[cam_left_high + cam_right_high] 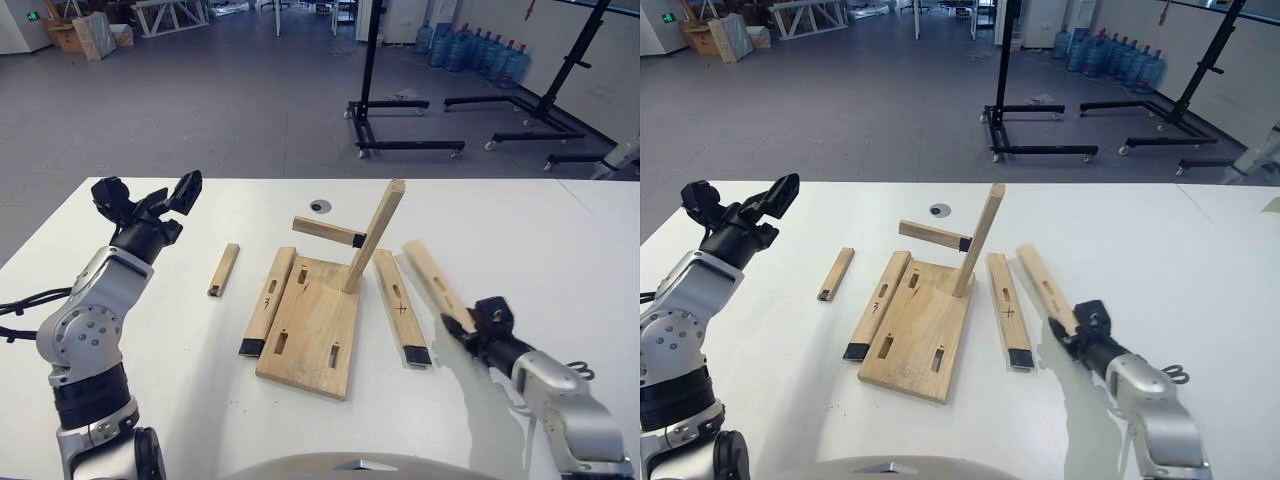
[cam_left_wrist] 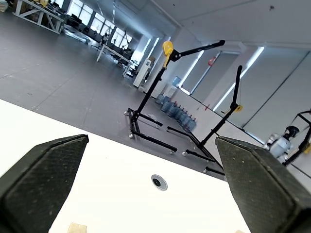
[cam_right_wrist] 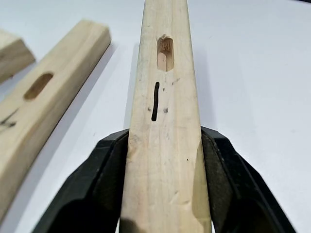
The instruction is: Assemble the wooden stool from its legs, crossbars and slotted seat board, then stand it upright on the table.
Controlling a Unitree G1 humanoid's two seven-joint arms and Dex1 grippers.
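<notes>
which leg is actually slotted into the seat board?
The tilted leg rising from the seat board, with a crossbar plugged into it. Two others lie flat on the table, the rightmost leg gripped just above it by the right claw.

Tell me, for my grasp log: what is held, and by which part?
The right gripper clamps the rightmost leg by its near end; the left gripper is open and empty.

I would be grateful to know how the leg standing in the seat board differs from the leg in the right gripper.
The standing leg stands tilted in the seat board; the gripped leg is held just above the table. The standing leg carries a crossbar; the gripped leg's slot is empty. Both are pale wood.
</notes>
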